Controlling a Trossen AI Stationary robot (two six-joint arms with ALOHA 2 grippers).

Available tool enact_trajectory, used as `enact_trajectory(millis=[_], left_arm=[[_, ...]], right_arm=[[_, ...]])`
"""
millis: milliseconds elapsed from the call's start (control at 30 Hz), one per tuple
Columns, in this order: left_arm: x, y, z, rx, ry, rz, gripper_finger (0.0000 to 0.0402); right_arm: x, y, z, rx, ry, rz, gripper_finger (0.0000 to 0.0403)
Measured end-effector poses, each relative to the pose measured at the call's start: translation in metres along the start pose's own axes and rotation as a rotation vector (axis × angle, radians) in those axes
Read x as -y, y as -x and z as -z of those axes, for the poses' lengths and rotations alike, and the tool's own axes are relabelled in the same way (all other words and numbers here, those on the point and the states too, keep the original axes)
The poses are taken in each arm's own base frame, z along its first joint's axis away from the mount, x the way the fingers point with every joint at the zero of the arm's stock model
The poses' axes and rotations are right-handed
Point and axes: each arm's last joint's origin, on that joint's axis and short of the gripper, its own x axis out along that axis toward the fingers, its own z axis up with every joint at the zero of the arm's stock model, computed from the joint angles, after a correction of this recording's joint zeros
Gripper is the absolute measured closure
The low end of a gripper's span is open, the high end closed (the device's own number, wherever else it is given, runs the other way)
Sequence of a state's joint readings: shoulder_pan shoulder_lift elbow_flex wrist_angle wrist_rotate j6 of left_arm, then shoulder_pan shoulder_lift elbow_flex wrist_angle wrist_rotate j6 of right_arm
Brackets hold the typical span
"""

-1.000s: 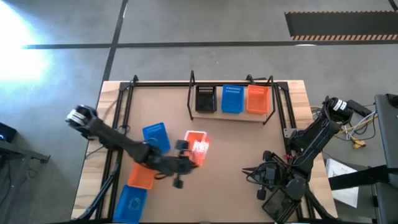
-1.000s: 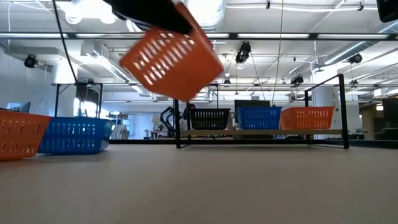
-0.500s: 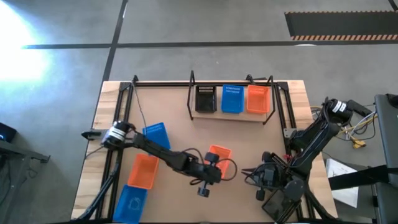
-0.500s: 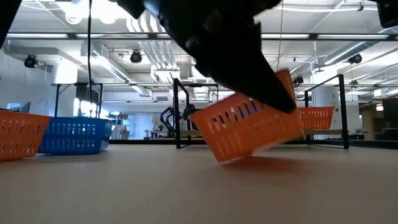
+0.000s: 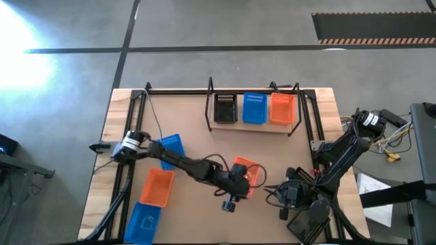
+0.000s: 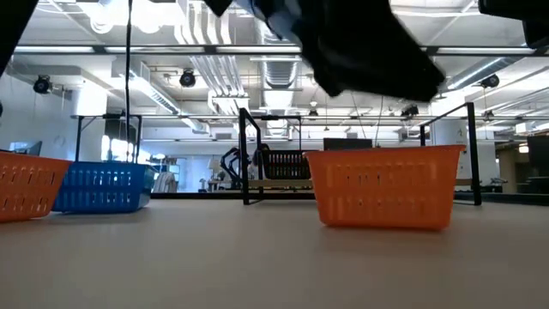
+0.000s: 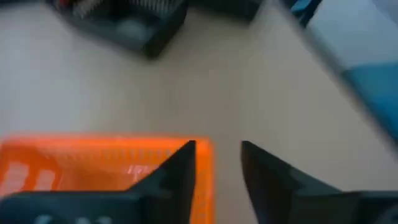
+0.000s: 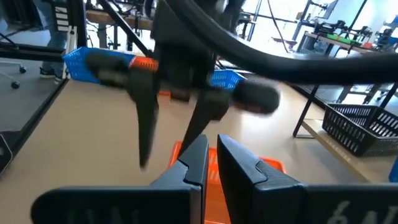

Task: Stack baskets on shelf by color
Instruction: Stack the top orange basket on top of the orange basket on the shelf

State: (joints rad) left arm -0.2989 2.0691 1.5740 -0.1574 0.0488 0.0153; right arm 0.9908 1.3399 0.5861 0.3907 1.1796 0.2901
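Note:
An orange basket (image 5: 251,169) (image 6: 383,187) stands upright on its base on the table, right of the middle. My left gripper (image 5: 240,180) (image 7: 219,162) is over the basket's near-left end, open, both fingers above the basket's rim. My right gripper (image 5: 286,194) (image 8: 212,155) waits shut near the table's right front, holding nothing. On the shelf (image 5: 252,127) at the back stand a black basket (image 5: 225,107), a blue basket (image 5: 254,107) and an orange basket (image 5: 282,107) side by side. My left gripper is above the orange basket, its fingers clear of the wall, slanting down from the table's left. The basket sits level on the table.
At the table's left lie a blue basket (image 5: 172,146), an orange basket (image 5: 157,187) and another blue basket (image 5: 144,219). Black arm frames run along both table sides. Bare tabletop lies between the shelf and the orange basket.
My left gripper has gone toward the table's right edge and down with the orange basket. The basket hung tilted and clear of the table a second ago; now it stands level on its base, right of the middle.

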Motion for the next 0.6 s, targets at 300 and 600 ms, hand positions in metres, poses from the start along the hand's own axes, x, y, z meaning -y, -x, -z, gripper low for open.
enact_trajectory(millis=[300, 600], left_arm=[[0.008, 0.080, -0.019, -0.037, 0.028, -0.005, 0.0211], [0.031, 0.126, 0.044, 0.012, 0.174, -0.301, 0.0211]], right_arm=[[-0.007, -0.019, 0.025, -0.042, -0.117, 0.024, 0.0375], [-0.023, -0.066, 0.017, -0.115, -0.118, -0.054, 0.0343]])
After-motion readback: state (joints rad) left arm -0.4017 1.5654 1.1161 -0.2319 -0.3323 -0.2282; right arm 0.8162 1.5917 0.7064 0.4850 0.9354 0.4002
